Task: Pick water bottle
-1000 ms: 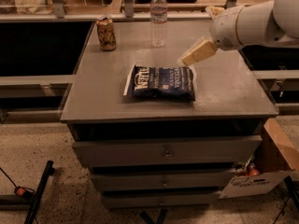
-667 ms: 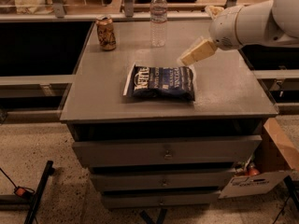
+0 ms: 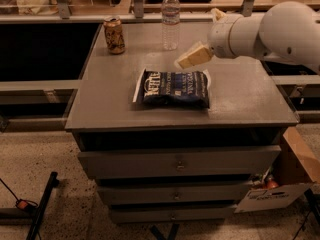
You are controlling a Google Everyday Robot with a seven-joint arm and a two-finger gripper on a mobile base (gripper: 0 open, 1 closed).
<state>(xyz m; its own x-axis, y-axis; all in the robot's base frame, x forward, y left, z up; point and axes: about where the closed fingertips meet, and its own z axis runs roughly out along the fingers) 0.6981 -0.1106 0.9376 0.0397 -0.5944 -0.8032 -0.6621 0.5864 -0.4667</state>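
The water bottle [image 3: 170,20] is clear plastic with a white cap and a pale label band. It stands upright at the back middle of the grey cabinet top [image 3: 115,104]. My gripper [image 3: 189,59] hangs over the top on the white arm coming in from the right. It is to the right of the bottle and nearer the front, apart from it. Its tan fingers point left and down, just above the far right corner of the chip bag. Nothing shows in it.
A tan-and-gold drink can [image 3: 114,35] stands at the back left. A dark blue chip bag [image 3: 174,88] lies flat in the middle. Drawers sit below the top. A cardboard box [image 3: 290,179] is on the floor at the right.
The arm and gripper have shifted slightly left toward the bottle. The bottle, can and bag have not moved.
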